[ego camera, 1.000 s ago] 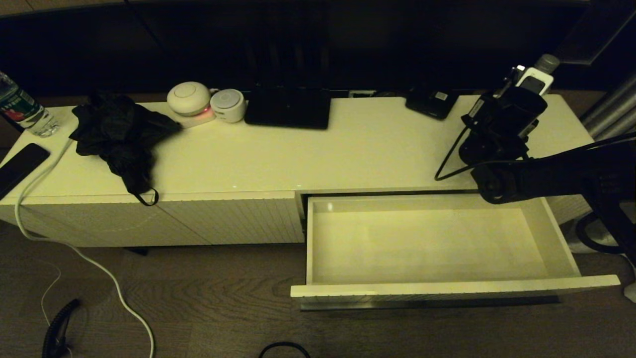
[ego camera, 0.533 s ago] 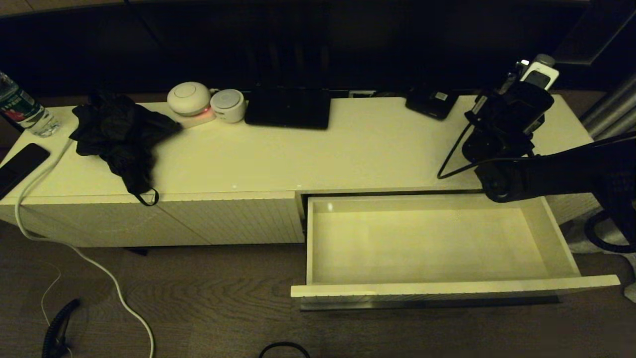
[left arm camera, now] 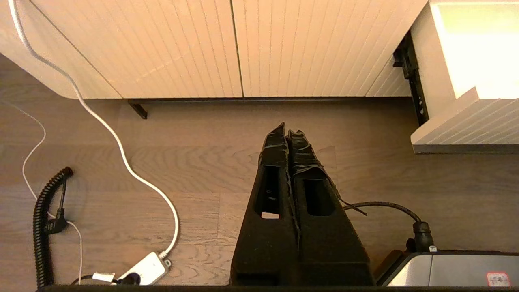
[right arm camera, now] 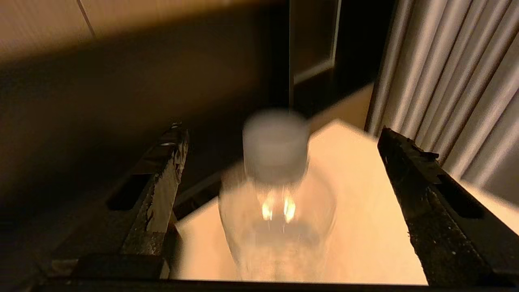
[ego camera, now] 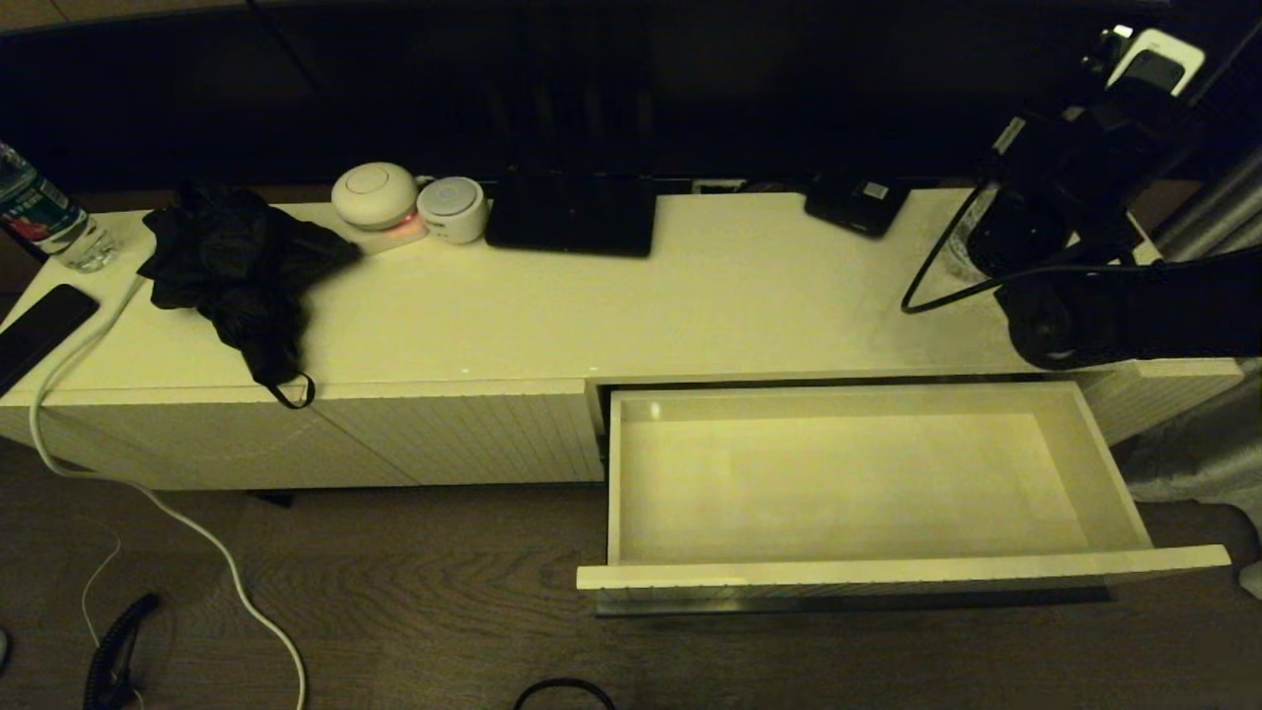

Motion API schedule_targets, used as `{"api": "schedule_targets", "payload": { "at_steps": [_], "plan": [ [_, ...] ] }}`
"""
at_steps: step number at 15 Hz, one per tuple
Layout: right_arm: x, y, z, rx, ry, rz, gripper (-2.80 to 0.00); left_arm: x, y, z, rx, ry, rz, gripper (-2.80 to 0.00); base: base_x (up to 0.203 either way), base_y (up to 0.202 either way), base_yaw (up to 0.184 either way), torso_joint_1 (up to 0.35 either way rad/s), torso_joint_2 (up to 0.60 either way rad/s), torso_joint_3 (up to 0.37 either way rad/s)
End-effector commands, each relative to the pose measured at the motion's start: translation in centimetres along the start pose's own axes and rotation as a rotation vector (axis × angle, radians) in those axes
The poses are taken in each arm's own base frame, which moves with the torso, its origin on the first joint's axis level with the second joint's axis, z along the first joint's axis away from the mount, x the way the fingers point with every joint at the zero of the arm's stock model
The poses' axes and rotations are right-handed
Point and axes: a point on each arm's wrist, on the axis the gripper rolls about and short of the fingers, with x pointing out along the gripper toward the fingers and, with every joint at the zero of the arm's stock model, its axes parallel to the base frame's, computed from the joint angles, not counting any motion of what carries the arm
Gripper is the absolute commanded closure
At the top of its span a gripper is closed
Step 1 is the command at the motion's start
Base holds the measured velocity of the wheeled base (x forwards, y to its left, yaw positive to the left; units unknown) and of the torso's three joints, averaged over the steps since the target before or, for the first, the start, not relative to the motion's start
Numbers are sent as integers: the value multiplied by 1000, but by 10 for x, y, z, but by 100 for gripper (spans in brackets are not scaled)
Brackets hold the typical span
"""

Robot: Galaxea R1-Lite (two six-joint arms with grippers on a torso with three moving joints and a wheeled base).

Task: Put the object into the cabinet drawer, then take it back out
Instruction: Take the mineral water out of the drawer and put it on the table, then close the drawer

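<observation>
Clearly my right gripper, fingers spread wide, had the upright water bottle between them untouched at the cabinet top's far right, behind the open cabinet drawer; left gripper, pressed together, hung over the floor.

Dim room with a warm yellow cast, cabinet top lit from above, back wall lost in black, water bottle motion-blurred up close, twin glints in its plastic.
</observation>
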Motion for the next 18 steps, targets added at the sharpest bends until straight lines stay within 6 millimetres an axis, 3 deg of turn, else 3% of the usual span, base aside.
{"api": "schedule_targets", "payload": {
  "at_steps": [1, 5, 6, 9, 14, 18],
  "plan": [
    [-8, -6, 57, 60, -54, 1, -280, 0, 0, 0, 0, -1, 0, 0, 0, 0, 0, 0, 0, 0],
    [-30, -30, 125, -11, -91, 54, -280, 0, 0, 0, 0, -1, 0, 0, 0, 0, 0, 0, 0, 0],
    [-39, -37, 136, -63, -81, 75, 0, 0, 0, 0, 0, -1, 0, 0, 0, 0, 0, 0, 0, 0],
    [-72, -62, 137, -301, 70, 172, 0, 0, 0, 0, 0, -1, 0, 0, 0, 0, 0, 0, 0, 0],
    [-127, -120, 108, -773, 467, 500, 0, 0, 0, 0, 0, 0, 0, 0, 0, 0, 0, 0, 0, 0],
    [-154, -158, 130, -915, 600, 808, 0, 0, 0, 0, 0, 0, 0, 0, 0, 0, 0, 0, 0, 0]
  ]
}}
